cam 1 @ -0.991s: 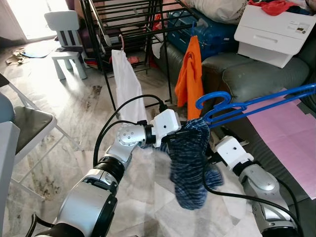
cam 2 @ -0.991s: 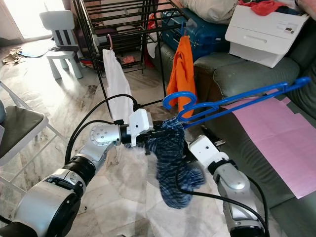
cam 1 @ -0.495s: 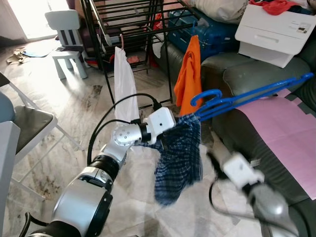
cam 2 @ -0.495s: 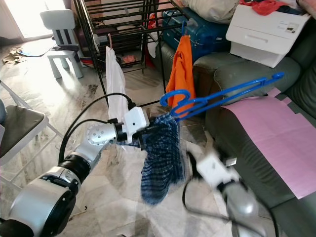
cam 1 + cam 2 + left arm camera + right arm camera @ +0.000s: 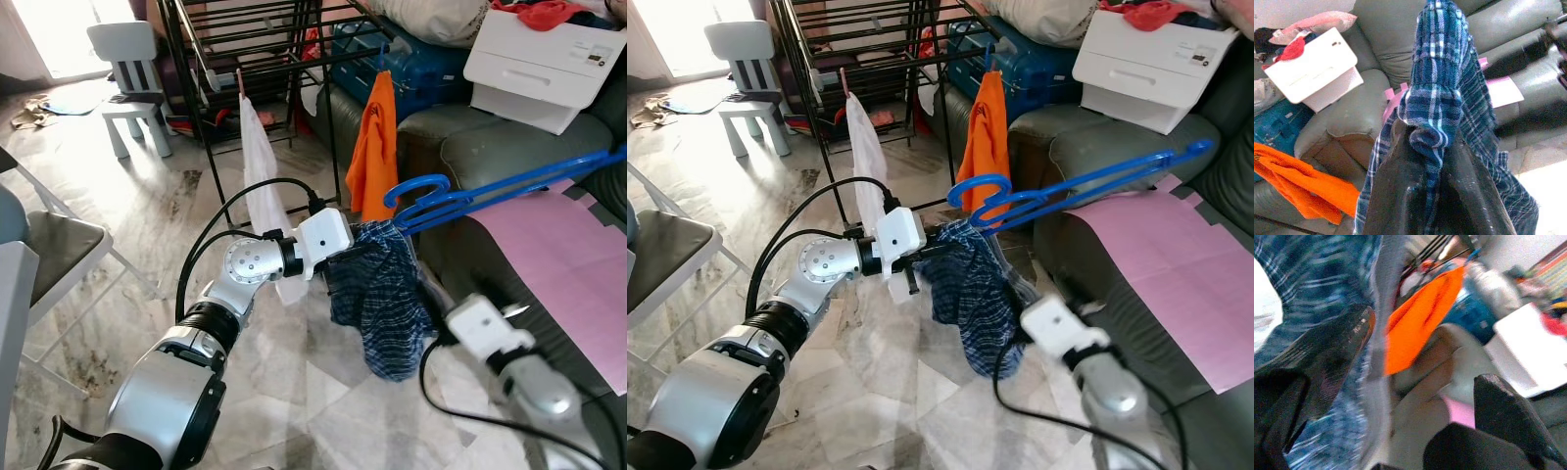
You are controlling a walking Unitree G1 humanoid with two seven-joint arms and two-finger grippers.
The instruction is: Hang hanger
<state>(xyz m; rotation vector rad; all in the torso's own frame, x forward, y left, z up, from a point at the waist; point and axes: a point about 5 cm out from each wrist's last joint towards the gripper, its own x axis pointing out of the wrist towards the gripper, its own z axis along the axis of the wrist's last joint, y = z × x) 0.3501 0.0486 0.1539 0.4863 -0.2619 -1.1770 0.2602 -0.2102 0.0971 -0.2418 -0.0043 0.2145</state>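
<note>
A blue plastic hanger is held up in the air, its hook toward the rack and its long end over the sofa. A blue plaid garment hangs bunched from its hook end. My left gripper is shut on the top of that garment, right below the hook. My right gripper is open lower down beside the cloth, one finger against the plaid fabric; its white wrist sits below the hanger.
A black drying rack stands ahead with an orange garment and a white one hanging from it. A grey sofa with a pink sheet and a white box is to the right. A folding chair stands left.
My right arm has moved to the right, away from the hanger. The plaid garment swung left and now hangs bunched higher; the hanger's long end tilted slightly.
</note>
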